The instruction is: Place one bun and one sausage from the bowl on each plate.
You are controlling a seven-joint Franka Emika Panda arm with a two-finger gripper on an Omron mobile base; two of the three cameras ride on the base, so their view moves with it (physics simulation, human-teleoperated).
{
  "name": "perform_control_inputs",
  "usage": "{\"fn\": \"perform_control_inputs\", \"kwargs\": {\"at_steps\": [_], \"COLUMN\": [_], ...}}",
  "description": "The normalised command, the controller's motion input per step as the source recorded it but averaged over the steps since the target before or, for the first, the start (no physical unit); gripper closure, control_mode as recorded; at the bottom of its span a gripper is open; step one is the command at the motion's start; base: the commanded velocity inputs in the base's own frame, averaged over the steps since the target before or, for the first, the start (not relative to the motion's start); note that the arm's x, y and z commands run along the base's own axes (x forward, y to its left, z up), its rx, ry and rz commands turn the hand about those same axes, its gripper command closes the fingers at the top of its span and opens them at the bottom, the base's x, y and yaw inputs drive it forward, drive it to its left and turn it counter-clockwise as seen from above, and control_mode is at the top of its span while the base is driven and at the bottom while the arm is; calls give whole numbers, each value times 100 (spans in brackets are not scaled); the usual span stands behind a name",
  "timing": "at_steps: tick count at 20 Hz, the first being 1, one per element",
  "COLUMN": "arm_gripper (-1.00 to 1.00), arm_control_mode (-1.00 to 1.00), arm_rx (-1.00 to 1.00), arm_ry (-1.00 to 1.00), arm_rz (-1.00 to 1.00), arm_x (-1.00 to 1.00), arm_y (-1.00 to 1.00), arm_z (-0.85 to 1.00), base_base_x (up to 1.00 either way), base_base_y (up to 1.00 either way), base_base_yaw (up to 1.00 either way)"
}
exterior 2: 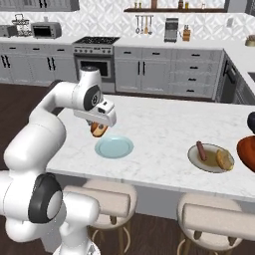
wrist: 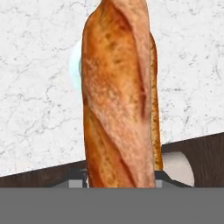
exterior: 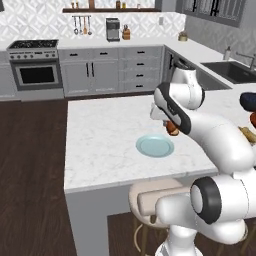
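Note:
My gripper [exterior 2: 99, 126] hangs just above the marble island, shut on a long golden-brown bun [exterior 2: 98, 130]. In the hand view the bun [wrist: 118, 96] stands upright between the fingertips [wrist: 77, 177] and hides most of what lies below. The pale blue plate [exterior 2: 114, 147] lies bare right beside the gripper, a sliver of it [wrist: 75, 65] showing behind the bun. From the left base the bun [exterior: 172, 129] hangs past the upper right rim of this plate [exterior: 155, 145]. Farther right, the beige plate [exterior 2: 209, 162] carries a sausage [exterior 2: 201, 149] and another bun [exterior 2: 224, 159]. The reddish-brown bowl [exterior 2: 247, 152] sits at the right edge.
Two stools [exterior 2: 102, 201] [exterior 2: 214, 219] stand under the island's near edge. A dark object [exterior 2: 251, 119] sits behind the bowl. A sink [exterior: 231, 70] lies in the counter at the far right, and an oven [exterior: 35, 72] is against the back wall.

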Motion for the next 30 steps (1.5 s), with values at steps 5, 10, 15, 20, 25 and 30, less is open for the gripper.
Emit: {"fn": "perform_control_inputs", "kwargs": {"at_steps": [5,10,15,20,25,30], "arm_gripper": [100,100,100,100,100,100], "arm_control_mode": [-100,-100,-100,-100,-100,-100], "arm_rx": [0,0,0,0,0,0], "arm_ry": [0,0,0,0,0,0], "arm_rz": [0,0,0,0,0,0], "arm_x": [78,78,41,4,0,17], "arm_y": [-5,-27,-24,-14,0,0], "arm_z": [-23,-58,-73,-70,-67,-28], "base_base_x": [16,0,0,0,0,0], "base_base_y": [0,0,0,0,0,0], "base_base_yaw": [0,0,0,0,0,0]}}
